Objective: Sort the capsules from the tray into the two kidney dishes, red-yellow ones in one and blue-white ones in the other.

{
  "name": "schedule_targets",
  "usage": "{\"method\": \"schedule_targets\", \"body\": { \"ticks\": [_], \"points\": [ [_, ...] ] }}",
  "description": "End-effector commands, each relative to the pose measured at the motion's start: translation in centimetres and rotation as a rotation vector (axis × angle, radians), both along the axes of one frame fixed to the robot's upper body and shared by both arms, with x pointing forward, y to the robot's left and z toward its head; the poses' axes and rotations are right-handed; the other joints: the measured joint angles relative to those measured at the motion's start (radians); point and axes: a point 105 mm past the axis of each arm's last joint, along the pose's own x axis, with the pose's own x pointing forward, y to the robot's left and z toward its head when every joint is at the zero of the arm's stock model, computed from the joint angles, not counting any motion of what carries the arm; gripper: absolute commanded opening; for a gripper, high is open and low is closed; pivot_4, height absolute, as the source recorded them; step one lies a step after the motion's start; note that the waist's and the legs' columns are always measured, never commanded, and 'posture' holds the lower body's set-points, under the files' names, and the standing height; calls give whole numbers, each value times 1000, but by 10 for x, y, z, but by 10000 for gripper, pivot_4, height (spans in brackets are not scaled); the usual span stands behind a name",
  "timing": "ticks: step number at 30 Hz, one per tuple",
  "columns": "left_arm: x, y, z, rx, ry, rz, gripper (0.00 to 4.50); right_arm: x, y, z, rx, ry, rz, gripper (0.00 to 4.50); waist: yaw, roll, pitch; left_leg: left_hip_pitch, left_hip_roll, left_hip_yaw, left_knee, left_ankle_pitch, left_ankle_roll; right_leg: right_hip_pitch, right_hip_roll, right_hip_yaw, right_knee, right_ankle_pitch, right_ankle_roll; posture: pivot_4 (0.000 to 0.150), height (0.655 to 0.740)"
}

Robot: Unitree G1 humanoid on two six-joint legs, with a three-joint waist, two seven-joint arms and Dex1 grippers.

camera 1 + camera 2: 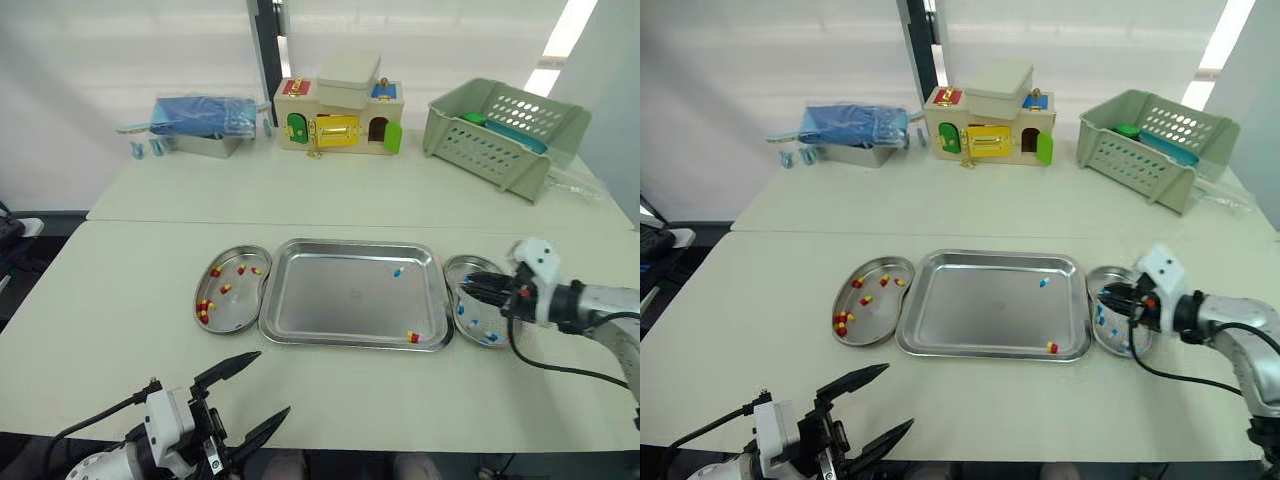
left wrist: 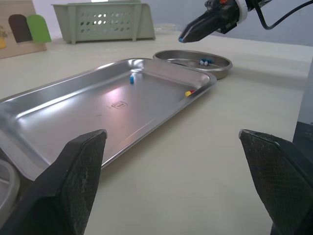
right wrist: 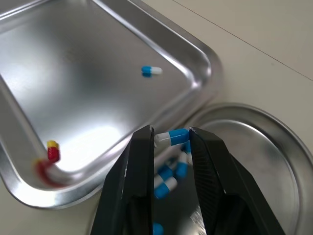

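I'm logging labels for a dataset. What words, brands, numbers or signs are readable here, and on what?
No text can be read.
Embossed stamp in the middle of the tray: too small to read.
Blue-white capsule in the right wrist view: no print visible.
Toy house and basket: no lettering visible.

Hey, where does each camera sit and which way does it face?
Left eye view: on the head, facing forward and down at the tray between left dish and right dish; left gripper and right gripper show.
Right eye view: head's other eye, same scene.
Left wrist view: left wrist, low across the tray toward the right dish; own open fingers.
Right wrist view: right wrist, down onto the right dish; own fingers pinch a blue-white capsule.
Shared: both wrist views show the tray's red-yellow capsule.
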Motion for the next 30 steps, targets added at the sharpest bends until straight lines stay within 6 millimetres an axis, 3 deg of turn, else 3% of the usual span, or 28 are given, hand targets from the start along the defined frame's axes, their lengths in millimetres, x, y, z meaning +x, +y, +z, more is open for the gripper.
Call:
{"method": "schedule_targets", "body": {
  "ticks": [1,15,22,26,30],
  "points": [
    [0,-3,6,-11,-18,-27,45000,1,-18,9,-24,-59,-49,12105,-5,0,0,1,0,0,0,0,0,0,0,0,0,0,0,1500,7400],
    [0,-1,5,-5,-15,-35,45000,7,-27,-6,-49,-45,-111,12105,0,0,0,0,0,0,0,0,0,1,1,1,0,0,0,1500,7400],
    [2,-1,5,-8,-19,-31,45000,8,-27,-6,-46,-42,-108,30264,1,0,0,0,0,0,0,0,0,1,0,0,0,0,0,1500,7400],
    [3,-2,5,-10,-22,-29,45000,7,-28,-5,-43,-44,-108,43418,1,0,0,1,0,0,0,0,0,1,0,0,0,0,0,1500,7400],
    [4,-2,6,-10,-24,-26,45000,4,-29,1,-3,-67,-97,44280,1,0,0,0,0,0,0,0,0,1,0,0,0,0,0,1500,7400]
  ]
}}
